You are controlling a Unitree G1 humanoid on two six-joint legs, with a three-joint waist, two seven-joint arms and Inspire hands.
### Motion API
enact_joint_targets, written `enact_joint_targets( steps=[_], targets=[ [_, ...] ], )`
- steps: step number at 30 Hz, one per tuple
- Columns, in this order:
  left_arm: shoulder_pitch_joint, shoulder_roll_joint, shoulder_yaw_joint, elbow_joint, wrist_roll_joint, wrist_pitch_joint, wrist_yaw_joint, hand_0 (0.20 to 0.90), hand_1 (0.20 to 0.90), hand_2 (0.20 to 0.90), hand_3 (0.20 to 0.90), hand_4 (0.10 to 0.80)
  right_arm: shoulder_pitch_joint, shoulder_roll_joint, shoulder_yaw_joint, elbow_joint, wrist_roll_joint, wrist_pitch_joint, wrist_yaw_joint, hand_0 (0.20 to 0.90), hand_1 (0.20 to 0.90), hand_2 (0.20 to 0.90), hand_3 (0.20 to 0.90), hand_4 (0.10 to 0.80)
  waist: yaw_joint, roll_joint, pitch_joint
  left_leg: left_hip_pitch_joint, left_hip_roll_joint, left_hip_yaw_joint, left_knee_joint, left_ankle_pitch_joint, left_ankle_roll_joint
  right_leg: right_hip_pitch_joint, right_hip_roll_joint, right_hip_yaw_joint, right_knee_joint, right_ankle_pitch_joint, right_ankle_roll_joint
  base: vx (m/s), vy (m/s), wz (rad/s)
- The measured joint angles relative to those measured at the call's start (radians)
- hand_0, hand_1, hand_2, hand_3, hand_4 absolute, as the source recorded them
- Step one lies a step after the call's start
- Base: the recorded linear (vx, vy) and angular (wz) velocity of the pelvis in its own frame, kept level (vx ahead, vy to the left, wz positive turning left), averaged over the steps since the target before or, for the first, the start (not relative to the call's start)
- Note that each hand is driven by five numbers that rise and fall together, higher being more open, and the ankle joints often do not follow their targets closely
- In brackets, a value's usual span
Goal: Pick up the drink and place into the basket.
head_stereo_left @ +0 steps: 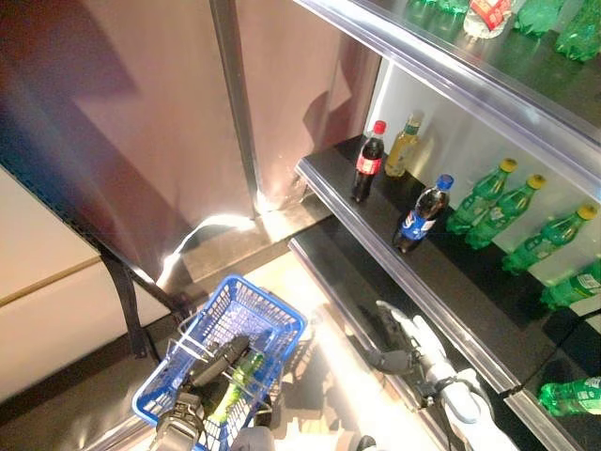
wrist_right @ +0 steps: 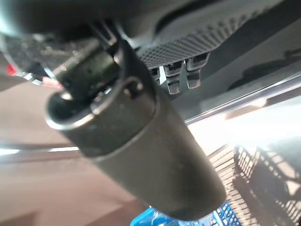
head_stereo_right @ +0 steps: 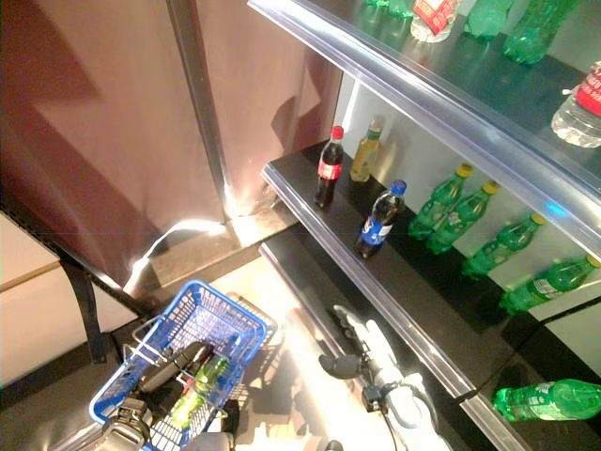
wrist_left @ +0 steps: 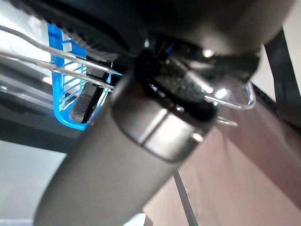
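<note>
A blue basket (head_stereo_left: 222,362) is seen at the lower left of the left eye view, its wire handle gripped by the left hand (head_stereo_left: 218,362), whose fingers are curled round it. A green bottle (head_stereo_left: 235,383) already lies inside the basket. The right hand (head_stereo_left: 410,343) is held low at the lower right, below the shelf edge, with its fingers relaxed and extended and nothing held.

On the dark shelf (head_stereo_left: 427,263) at centre right, a blue-capped cola bottle (head_stereo_left: 422,214) stands upright near the front edge, apart from a red-capped cola bottle (head_stereo_left: 367,162) and a yellow bottle (head_stereo_left: 402,145) further back. The blue-capped bottle is judged the nearest drink.

It appears full, so moderate weight is to be expected. The plastic wall is likely smooth and slightly yielding, so a wrap around the labelled mid-body is advised, not the narrow neck. Being tall and narrow, it could be tipped by a sideways nudge.
</note>
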Motion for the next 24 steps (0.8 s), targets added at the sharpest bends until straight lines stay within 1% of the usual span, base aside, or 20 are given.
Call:
enact_joint_targets(
  steps=[2,5,7,9,10,11,12,13,15,18,19,21,24],
  targets=[
    [-0.002,0.0,0.003,0.06,0.0,-0.001,-0.004,0.3,0.3,0.3,0.2,0.1,-0.003,0.018,-0.005,0.055,0.033,0.001,-0.009,0.9,0.9,0.9,0.9,0.8,-0.005,0.0,-0.014,0.009,0.003,0.012,-0.003,-0.004,0.0,0.001,-0.001,0.007,0.0,0.0,0.0,0.006,-0.002,-0.15],
    [-0.02,-0.002,0.026,0.171,0.002,-0.001,-0.004,0.3,0.3,0.3,0.2,0.1,-0.003,0.041,-0.011,0.132,0.07,0.002,-0.019,0.9,0.9,0.9,0.9,0.8,-0.035,0.003,-0.046,0.021,0.005,0.03,-0.004,-0.009,-0.002,0.0,0.0,0.028,0.0,0.0,0.0,0.005,-0.001,-0.18],
    [-0.021,-0.003,0.037,0.214,0.006,-0.001,-0.004,0.3,0.3,0.3,0.2,0.1,-0.003,0.048,-0.016,0.179,0.081,0.002,-0.028,0.9,0.9,0.9,0.9,0.8,-0.044,0.004,-0.059,0.029,0.008,0.04,-0.004,-0.013,-0.004,0.002,0.0,0.034,0.0,0.0,0.0,0.007,-0.005,-0.18],
    [-0.034,-0.005,0.038,0.27,0.026,-0.006,-0.007,0.3,0.3,0.3,0.2,0.1,-0.004,0.065,-0.039,0.247,0.112,-0.001,-0.031,0.9,0.9,0.9,0.9,0.8,-0.048,0.004,-0.076,0.032,0.012,0.049,-0.004,-0.015,-0.005,-0.002,0.002,0.051,0.0,-0.001,-0.001,0.013,-0.009,-0.19],
    [-0.049,-0.009,0.039,0.327,0.031,-0.022,-0.012,0.3,0.3,0.3,0.2,0.1,-0.007,0.073,-0.053,0.328,0.142,-0.008,-0.032,0.9,0.9,0.9,0.9,0.8,-0.053,0.007,-0.086,0.037,0.015,0.062,-0.005,-0.017,-0.007,-0.011,0.002,0.058,-0.001,-0.002,-0.003,0.019,-0.009,-0.25],
    [-0.056,-0.009,0.046,0.355,0.03,-0.024,-0.015,0.3,0.3,0.3,0.2,0.1,-0.011,0.076,-0.059,0.378,0.16,-0.006,-0.032,0.9,0.9,0.9,0.9,0.8,-0.05,0.002,-0.096,0.042,0.016,0.07,-0.005,-0.02,-0.007,-0.012,0.003,0.066,-0.001,-0.003,-0.004,0.017,-0.004,-0.34],
    [-0.059,-0.01,0.061,0.383,0.03,-0.026,-0.021,0.3,0.3,0.3,0.2,0.1,-0.01,0.084,-0.075,0.428,0.186,-0.013,-0.025,0.9,0.9,0.9,0.9,0.8,-0.055,0.007,-0.1,0.048,0.018,0.085,-0.005,-0.023,-0.009,-0.015,0.004,0.082,-0.001,-0.003,-0.004,0.015,-0.001,-0.33],
    [-0.061,-0.01,0.074,0.403,0.03,-0.027,-0.024,0.3,0.3,0.3,0.2,0.1,-0.009,0.089,-0.09,0.466,0.213,-0.016,-0.023,0.9,0.9,0.9,0.9,0.8,-0.06,0.002,-0.108,0.056,0.02,0.094,-0.005,-0.026,-0.01,-0.014,0.005,0.091,-0.002,-0.002,-0.005,0.009,0.004,-0.31],
    [-0.067,-0.01,0.091,0.465,0.03,-0.034,-0.039,0.3,0.3,0.3,0.2,0.1,-0.01,0.098,-0.125,0.548,0.251,-0.029,-0.009,0.9,0.9,0.9,0.9,0.8,-0.077,0.007,-0.124,0.067,0.023,0.11,-0.005,-0.032,-0.01,-0.015,0.005,0.11,-0.004,-0.002,-0.005,0.006,-0.005,-0.26],
    [-0.09,-0.01,0.109,0.54,0.055,-0.038,-0.061,0.3,0.3,0.3,0.2,0.1,-0.003,0.098,-0.149,0.62,0.28,-0.044,0.003,0.9,0.9,0.9,0.9,0.8,-0.102,0.009,-0.134,0.08,0.033,0.135,-0.005,-0.037,-0.013,-0.018,0.009,0.134,-0.005,-0.002,-0.012,0.001,-0.032,-0.24],
    [-0.093,-0.01,0.111,0.555,0.062,-0.041,-0.068,0.3,0.3,0.3,0.2,0.1,-0.003,0.098,-0.154,0.635,0.288,-0.048,0.009,0.9,0.9,0.9,0.9,0.8,-0.101,0.01,-0.137,0.082,0.037,0.143,-0.005,-0.038,-0.014,-0.022,0.01,0.141,-0.006,-0.001,-0.013,-0.004,-0.04,-0.32],
    [-0.102,-0.009,0.112,0.593,0.073,-0.047,-0.075,0.3,0.3,0.3,0.2,0.1,-0.003,0.099,-0.177,0.676,0.313,-0.048,0.021,0.9,0.9,0.9,0.9,0.8,-0.108,0.011,-0.149,0.085,0.044,0.163,-0.005,-0.041,-0.017,-0.034,0.016,0.16,-0.006,0.0,-0.015,-0.003,-0.036,-0.31],
    [-0.117,-0.009,0.111,0.647,0.114,-0.052,-0.096,0.3,0.3,0.3,0.2,0.1,-0.003,0.098,-0.211,0.711,0.349,-0.044,0.035,0.9,0.9,0.9,0.9,0.8,-0.13,0.013,-0.153,0.098,0.052,0.181,-0.005,-0.045,-0.023,-0.034,0.026,0.176,-0.006,0.001,-0.017,-0.007,-0.033,-0.23]
  ],
)
